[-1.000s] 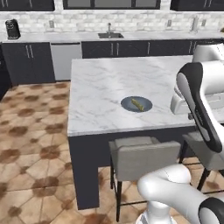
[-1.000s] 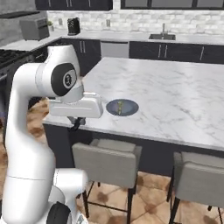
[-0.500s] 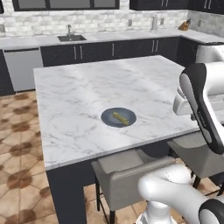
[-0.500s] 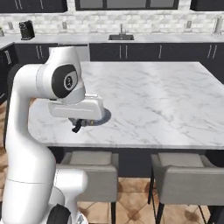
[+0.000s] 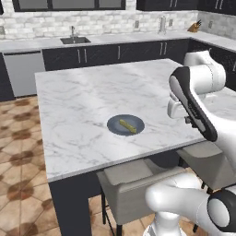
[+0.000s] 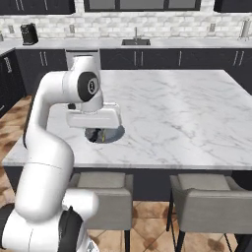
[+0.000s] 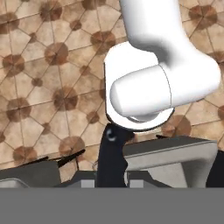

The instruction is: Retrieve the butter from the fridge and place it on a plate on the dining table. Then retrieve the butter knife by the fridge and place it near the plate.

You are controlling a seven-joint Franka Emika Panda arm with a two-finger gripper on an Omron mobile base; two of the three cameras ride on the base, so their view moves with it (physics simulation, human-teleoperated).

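From the left base view, I had the dining table (image 5: 83, 101) filling the middle of a dark-cabineted kitchen, with a sink (image 5: 75, 40) on the far counter and brown patterned floor tiles on the left. The plate (image 5: 126, 124) sat near the table's near edge, and the butter (image 5: 127, 126) lay on it, so that part of the task looked done to me.

In the right base view, the arm's folded hand hung just in front of the plate (image 6: 112, 133), hiding most of it, and a grey stool (image 6: 106, 189) stood below.

In the hand view, I saw floor tiles and a stool top; the fingers read as closed on the knife's black handle. My worry was the knife: as I judged it, a careless swing away could clip the plate or a stool.
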